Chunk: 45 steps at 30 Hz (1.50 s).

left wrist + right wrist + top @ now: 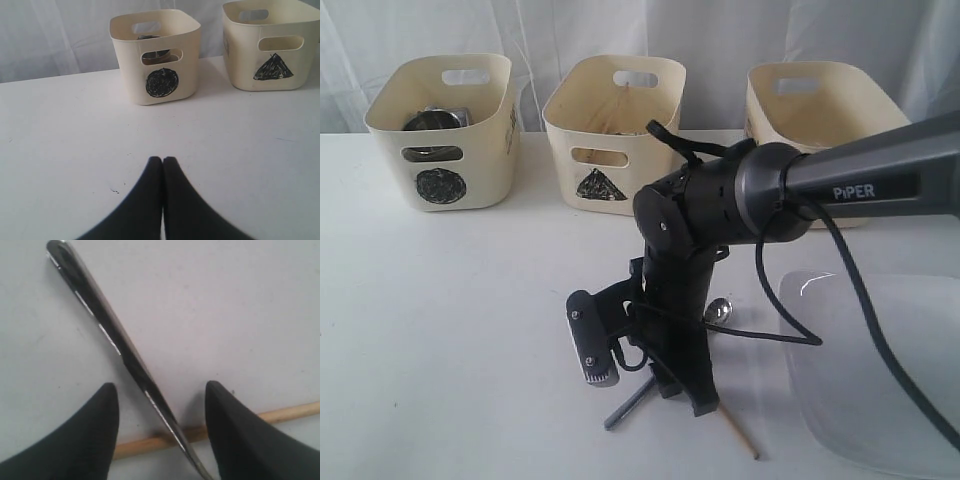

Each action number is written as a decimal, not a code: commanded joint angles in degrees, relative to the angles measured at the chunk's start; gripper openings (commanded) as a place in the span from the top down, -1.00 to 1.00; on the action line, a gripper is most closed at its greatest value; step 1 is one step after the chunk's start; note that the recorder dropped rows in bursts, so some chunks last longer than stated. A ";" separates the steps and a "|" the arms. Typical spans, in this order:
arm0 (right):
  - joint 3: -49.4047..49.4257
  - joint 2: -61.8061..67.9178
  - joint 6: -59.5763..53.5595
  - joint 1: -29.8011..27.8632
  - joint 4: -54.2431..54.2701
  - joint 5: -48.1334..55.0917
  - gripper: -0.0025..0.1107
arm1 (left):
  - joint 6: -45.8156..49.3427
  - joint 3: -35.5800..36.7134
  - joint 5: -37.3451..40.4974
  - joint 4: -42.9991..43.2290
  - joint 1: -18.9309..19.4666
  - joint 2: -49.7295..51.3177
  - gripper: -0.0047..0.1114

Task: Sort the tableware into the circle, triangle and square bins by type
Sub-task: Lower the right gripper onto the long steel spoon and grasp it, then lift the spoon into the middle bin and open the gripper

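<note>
My right gripper [160, 386] is open and points down at the table. Between its fingers lies a steel utensil handle [115, 342], which crosses a wooden chopstick [150, 442]. In the exterior view the right gripper [665, 385] stands mid-table, with the steel handle [628, 405] and the chopstick [740, 432] poking out from under it. A spoon bowl [720, 310] shows behind the arm. The circle bin [440, 150] holds steel ware [435, 120]. The triangle bin [610, 140] is in the middle, and the third bin [820, 105] has its mark hidden. My left gripper [163, 159] is shut and empty.
A large white plate [880, 370] lies at the front right, beside the right arm and its cable [790, 320]. In the left wrist view the circle bin [157, 60] and the triangle bin [272, 47] stand ahead across bare table.
</note>
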 commanded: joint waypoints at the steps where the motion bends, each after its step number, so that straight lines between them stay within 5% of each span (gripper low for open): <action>1: 0.21 0.88 3.40 0.06 -0.46 2.21 0.07 | -0.03 0.20 0.00 -0.43 -0.13 -0.31 0.92; 10: 0.21 4.15 4.00 0.79 2.22 4.52 0.15 | -0.03 0.20 0.00 -0.43 -0.13 -0.31 0.92; 18: 0.21 4.14 5.87 1.03 6.64 5.12 0.96 | -0.03 0.20 0.00 -0.43 -0.13 -0.31 0.92; 32: 0.21 -11.95 23.36 0.88 15.88 -8.43 0.96 | -0.03 0.20 0.00 -0.43 -0.13 -0.31 0.92; 45: 3.52 -21.34 45.79 -11.97 27.59 -27.45 0.96 | -0.03 0.20 0.00 -0.43 -0.13 -0.31 0.92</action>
